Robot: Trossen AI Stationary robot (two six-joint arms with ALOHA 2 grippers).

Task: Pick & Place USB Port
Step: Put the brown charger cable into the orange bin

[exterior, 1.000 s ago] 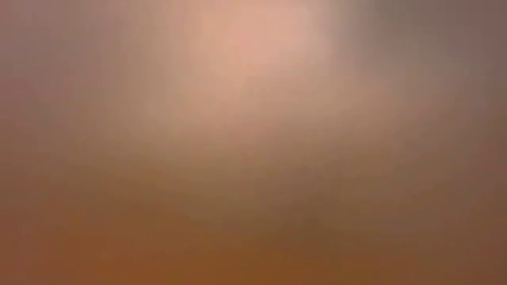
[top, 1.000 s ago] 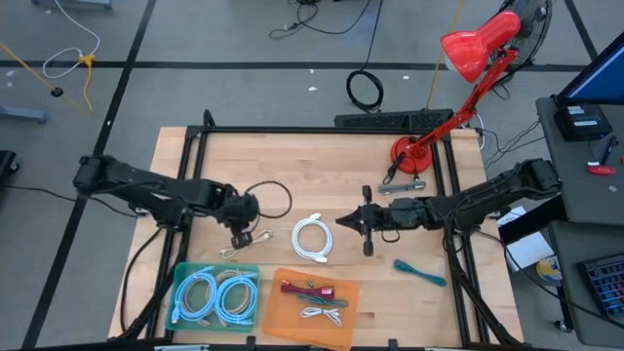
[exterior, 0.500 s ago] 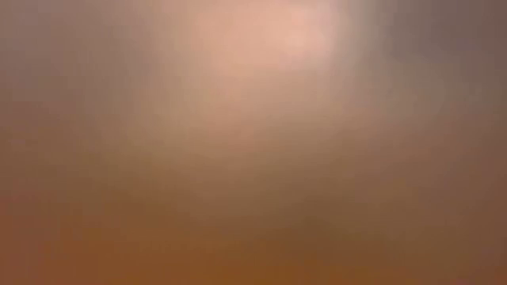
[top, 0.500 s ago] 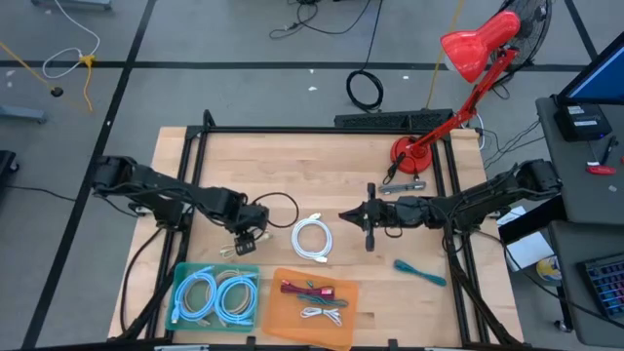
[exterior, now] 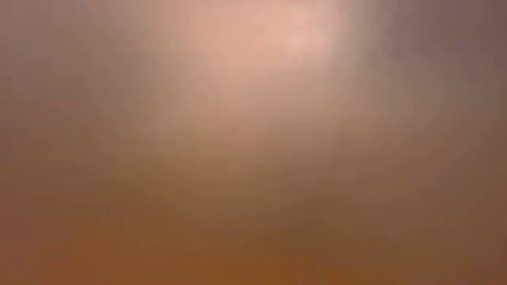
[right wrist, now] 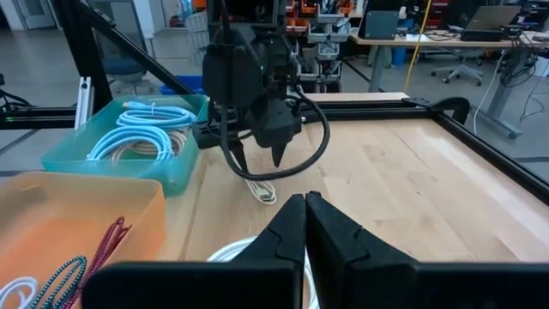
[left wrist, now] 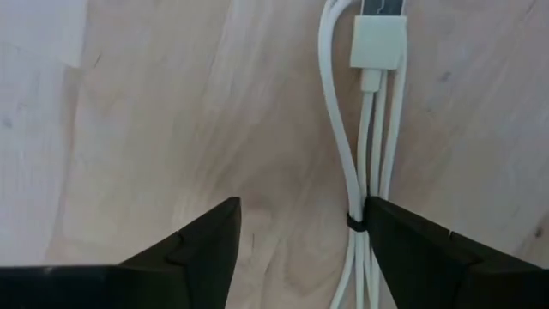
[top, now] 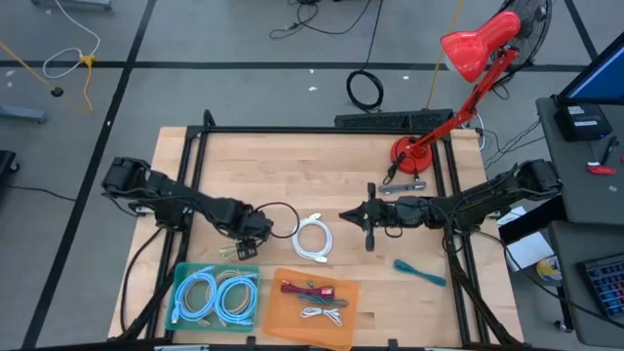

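On the left, the left gripper (top: 255,228) hung low over the wooden table (top: 322,166), just above the teal bin (top: 214,294), and its jaws stood apart with nothing gripped between them. The wrist camera caught the small white cable (left wrist: 364,154) lying flat on the wood, its tied bundle right against one finger and its pale USB plug (left wrist: 377,41) pointing away from the gripper. So the task's piece sat on the table, unheld, beside the teal bin rather than in any container. By my reading this was the reach-and-grasp step: jaws wide, cable already between them. The next move called for a small sideways shift to centre the bundle between the fingers, then a drop and a squeeze. Moving across, a coiled white cable (top: 312,238) lay mid-table, and the orange tray (top: 312,297) sat below it. On the right, the right gripper (top: 347,216) waited over the table's middle with fingers pressed together, empty.
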